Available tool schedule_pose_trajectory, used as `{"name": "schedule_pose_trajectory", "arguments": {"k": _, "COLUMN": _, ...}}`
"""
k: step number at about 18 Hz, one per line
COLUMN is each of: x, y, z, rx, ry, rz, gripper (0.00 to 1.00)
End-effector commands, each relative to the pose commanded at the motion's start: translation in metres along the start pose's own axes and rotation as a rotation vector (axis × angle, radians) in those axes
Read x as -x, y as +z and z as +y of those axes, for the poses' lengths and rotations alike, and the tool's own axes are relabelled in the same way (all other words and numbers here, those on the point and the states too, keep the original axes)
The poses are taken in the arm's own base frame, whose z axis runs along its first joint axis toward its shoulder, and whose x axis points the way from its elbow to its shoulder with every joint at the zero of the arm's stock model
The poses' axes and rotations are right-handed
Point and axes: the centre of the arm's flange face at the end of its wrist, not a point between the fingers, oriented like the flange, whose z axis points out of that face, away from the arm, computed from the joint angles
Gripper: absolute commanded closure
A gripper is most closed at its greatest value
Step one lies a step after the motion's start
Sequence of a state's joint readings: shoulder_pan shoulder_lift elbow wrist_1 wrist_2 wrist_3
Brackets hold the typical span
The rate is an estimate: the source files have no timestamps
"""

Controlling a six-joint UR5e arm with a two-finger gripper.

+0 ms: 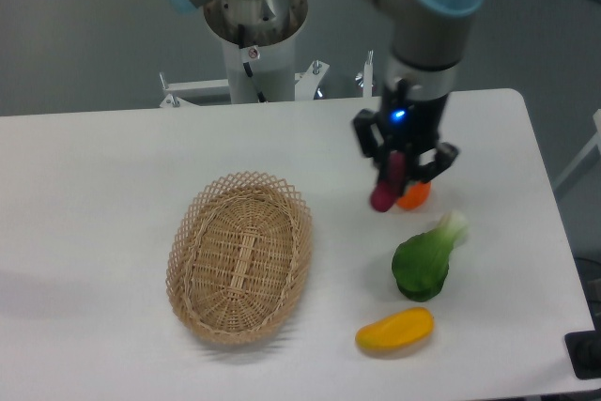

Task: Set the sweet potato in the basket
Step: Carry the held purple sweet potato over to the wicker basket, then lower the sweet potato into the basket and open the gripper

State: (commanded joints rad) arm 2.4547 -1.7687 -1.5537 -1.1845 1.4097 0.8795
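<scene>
Across the white table (113,166), the basket (240,257) lies left of and nearer the camera than the gripper (402,176), well apart from it, its long axis running roughly front to back and its hollow showing only weave. Right of it, the gripper hangs closed on the sweet potato (387,185), which stands nearly upright between the fingers, low end just beside the orange (415,196). Carrying it leftward and forward looks like what remains.

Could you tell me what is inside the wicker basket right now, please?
Nothing shows inside the basket; its woven bottom is in plain view. The sweet potato hangs in the gripper, off to the basket's side, partly covering the orange.
</scene>
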Motion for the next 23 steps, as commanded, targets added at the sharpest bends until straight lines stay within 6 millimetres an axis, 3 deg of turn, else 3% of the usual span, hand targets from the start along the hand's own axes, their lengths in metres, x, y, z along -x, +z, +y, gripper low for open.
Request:
{"name": "schedule_pose_trajectory", "arguments": {"k": 3, "x": -0.044, "y": 0.045, "z": -0.017, "rx": -0.037, "ry": -0.029, "rz": -0.018, "gripper": 0.7}}
{"name": "schedule_pose_trajectory", "arguments": {"k": 7, "x": -0.1, "y": 0.106, "z": -0.017, "rx": 0.023, "ry": 0.036, "rz": -0.063, "gripper": 0.7}}
{"name": "schedule_pose_trajectory", "arguments": {"k": 12, "x": -0.129, "y": 0.163, "z": -0.025, "rx": 0.117, "ry": 0.074, "rz": -0.08, "gripper": 0.7}}
{"name": "schedule_pose_trajectory", "arguments": {"k": 16, "x": -0.14, "y": 0.18, "z": -0.029, "rx": 0.131, "ry": 0.033, "rz": -0.074, "gripper": 0.7}}
{"name": "schedule_pose_trajectory", "arguments": {"k": 21, "x": -0.171, "y": 0.199, "z": -0.033, "rx": 0.175, "ry": 0.045, "rz": -0.077, "gripper": 0.7}}
{"name": "schedule_pose_trajectory", "arguments": {"k": 23, "x": -0.173, "y": 0.205, "z": -0.032, "rx": 0.183, "ry": 0.047, "rz": -0.073, "gripper": 0.7}}
